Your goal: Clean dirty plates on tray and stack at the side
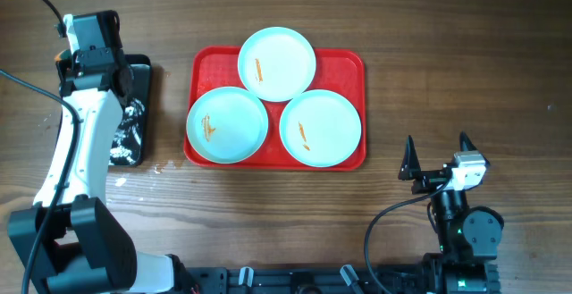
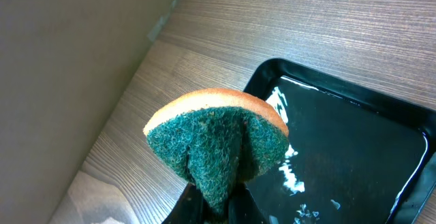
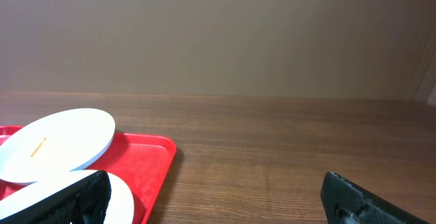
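A folded sponge (image 2: 216,142) is seen clamped between the fingers of the left gripper (image 2: 218,210), green scouring face toward the wrist camera and an orange-tan back arching over the top. It is held pinched into a fan shape, above the corner of the black bin (image 2: 354,156). Wet glints and white flecks can be made out on the bin's floor. From overhead, the left arm is found at the far left of the wooden table (image 1: 447,44), with its wrist over the bin's far end.

The red tray (image 1: 214,66) is placed at the middle of the table, well apart from both grippers. All three plates are carried on it in a triangle. The far plate (image 1: 277,64) is set at the tray's far edge and appears to overlap the rims of the other two. In the right wrist view it is seen tilted. The left plate (image 1: 227,125) slightly overhangs the tray's near-left corner. The right plate (image 1: 321,128) is set in the near-right corner. An orange smear (image 1: 258,67) is marked on the far plate, and similar streaks are seen on the other two.

The right gripper (image 1: 437,144) is parked over bare wood at the near right, well clear of the tray. Its fingers are spread wide and nothing is held between them.
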You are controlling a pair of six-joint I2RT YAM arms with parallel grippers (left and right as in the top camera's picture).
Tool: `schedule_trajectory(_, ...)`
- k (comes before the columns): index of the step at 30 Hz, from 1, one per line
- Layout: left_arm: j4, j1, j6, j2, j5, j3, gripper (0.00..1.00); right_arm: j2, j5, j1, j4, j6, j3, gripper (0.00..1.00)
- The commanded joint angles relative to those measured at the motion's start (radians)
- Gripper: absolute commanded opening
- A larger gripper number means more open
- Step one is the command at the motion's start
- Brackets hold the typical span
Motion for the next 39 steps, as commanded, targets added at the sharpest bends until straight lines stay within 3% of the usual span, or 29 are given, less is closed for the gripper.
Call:
schedule_trajectory(1, 0.0, 0.001, -0.015, -0.013, 0.005, 0.005, 0.04, -0.006, 0.01, -0.001, 0.002, -0.018, -0.001, 1.0)
schedule_trajectory(9, -0.001, 0.001, -0.038, -0.013, 0.008, 0.005, 0.04, -0.006, 0.01, -0.001, 0.002, -0.018, -0.001, 1.0)
schedule_trajectory(11, -0.04, 0.001, -0.045, -0.006, 0.118, 0.005, 0.04, -0.006, 0.01, -0.001, 0.002, -0.018, -0.001, 1.0)
schedule_trajectory(13, -0.061, 0.001, -0.044, 0.016, 0.126, 0.005, 0.04, -0.006, 0.01, -0.001, 0.002, -0.018, -0.001, 1.0)
schedule_trajectory(17, 0.061, 0.002, 0.004, 0.003, -0.261, 0.009, 0.04, -0.006, 0.01, -0.001, 0.002, -0.018, -0.001, 1.0)
schedule_trajectory(18, 0.114, 0.002, 0.05, -0.022, -0.294, 0.016, 0.04, -0.006, 0.01, -0.001, 0.002, -0.018, -0.001, 1.0)
schedule_trajectory(20, 0.161, 0.002, 0.072, -0.072, -0.259, 0.023, 0.04, -0.006, 0.01, -0.001, 0.002, -0.018, -0.001, 1.0)
schedule_trajectory(24, 0.098, 0.002, 0.063, -0.111, 0.008, 0.023, 0.04, -0.006, 0.01, -0.001, 0.002, -0.018, -0.001, 1.0)
schedule_trajectory(28, -0.017, 0.031, -0.214, 0.004, 0.217, -0.02, 0.04, -0.006, 0.01, -0.001, 0.002, -0.018, -0.001, 1.0)
schedule_trajectory(30, -0.034, 0.035, -0.224, 0.086, 0.138, -0.05, 0.04, -0.006, 0.01, -0.001, 0.002, -0.018, -0.001, 1.0)
schedule_trajectory(33, -0.006, 0.035, -0.185, 0.079, -0.174, -0.035, 0.04, -0.006, 0.01, -0.001, 0.002, -0.018, -0.001, 1.0)
schedule_trajectory(34, 0.004, 0.035, -0.137, 0.057, -0.185, -0.016, 0.04, -0.006, 0.01, -0.001, 0.002, -0.018, -0.001, 1.0)
schedule_trajectory(39, 0.075, 0.035, -0.111, -0.086, -0.064, 0.031, 0.04, -0.006, 0.01, -0.001, 0.002, -0.018, -0.001, 1.0)
